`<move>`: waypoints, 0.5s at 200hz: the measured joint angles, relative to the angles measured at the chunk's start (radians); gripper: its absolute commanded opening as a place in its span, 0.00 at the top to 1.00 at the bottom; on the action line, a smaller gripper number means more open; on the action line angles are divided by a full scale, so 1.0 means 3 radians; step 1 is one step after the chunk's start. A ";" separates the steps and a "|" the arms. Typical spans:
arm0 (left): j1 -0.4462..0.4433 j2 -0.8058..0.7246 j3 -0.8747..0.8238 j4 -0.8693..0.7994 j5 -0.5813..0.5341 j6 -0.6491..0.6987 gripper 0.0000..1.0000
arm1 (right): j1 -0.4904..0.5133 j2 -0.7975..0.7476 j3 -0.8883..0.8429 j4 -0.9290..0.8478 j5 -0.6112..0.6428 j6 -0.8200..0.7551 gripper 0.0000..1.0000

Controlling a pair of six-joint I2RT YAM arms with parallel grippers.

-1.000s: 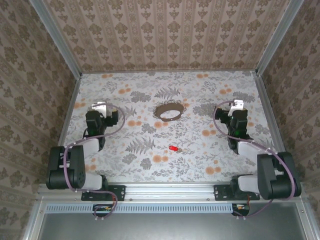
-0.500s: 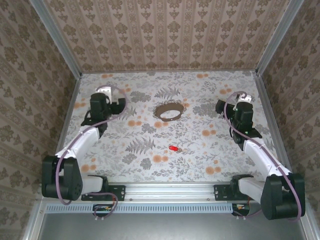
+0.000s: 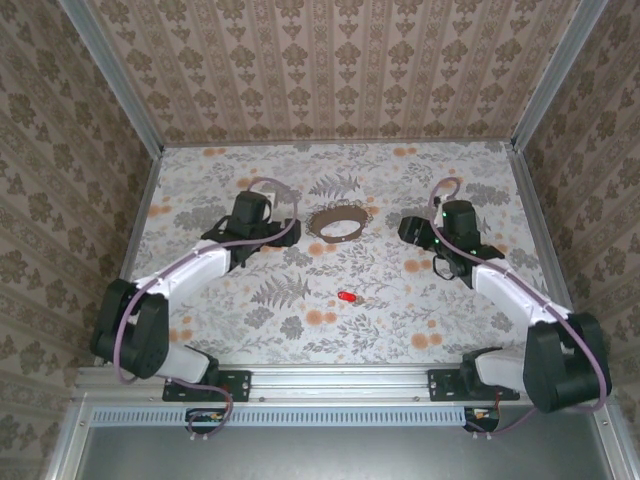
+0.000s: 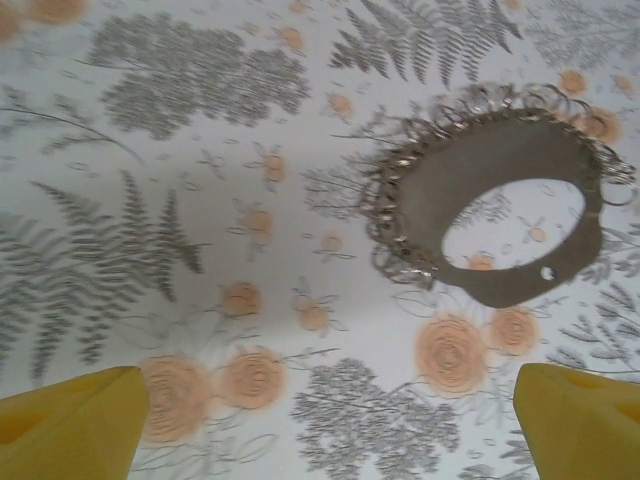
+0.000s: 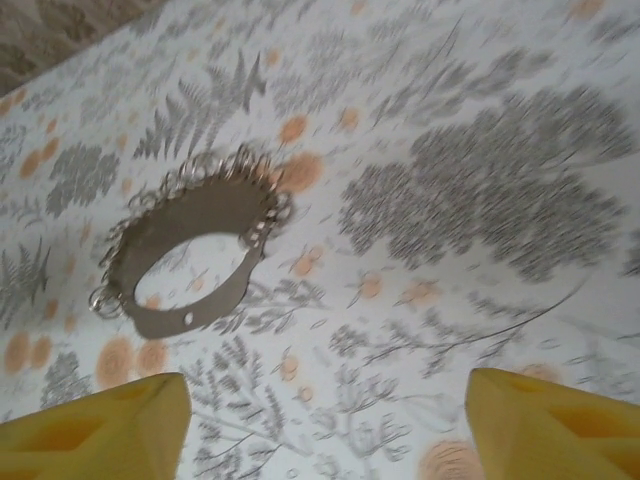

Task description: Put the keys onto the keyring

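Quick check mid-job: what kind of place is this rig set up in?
Probably a staged test booth, not a home: patterned walls box in a floral tabletop, framed by aluminium rails.

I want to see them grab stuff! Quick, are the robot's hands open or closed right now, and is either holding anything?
Left hand: open, holding nothing.
Right hand: open, holding nothing.

Floral-print tabletop (image 3: 400, 300), damask-papered walls (image 3: 330, 70), aluminium front rail (image 3: 340, 379)
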 measured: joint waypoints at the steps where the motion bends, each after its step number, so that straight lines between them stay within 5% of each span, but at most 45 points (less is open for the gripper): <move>1: -0.0005 0.0014 0.0013 -0.0005 0.0006 -0.0006 0.04 | 0.0004 0.0009 0.0004 0.0001 -0.0003 0.0005 0.33; 41: -0.0060 0.0381 0.0407 -0.0062 0.0184 -0.0121 0.04 | 0.0158 0.0708 0.0286 0.0038 -0.0324 0.0099 0.51; 100: -0.0018 0.0434 0.0520 -0.0097 0.0309 -0.0125 0.04 | 0.0219 0.1587 0.0781 0.0132 -0.0744 0.0126 0.57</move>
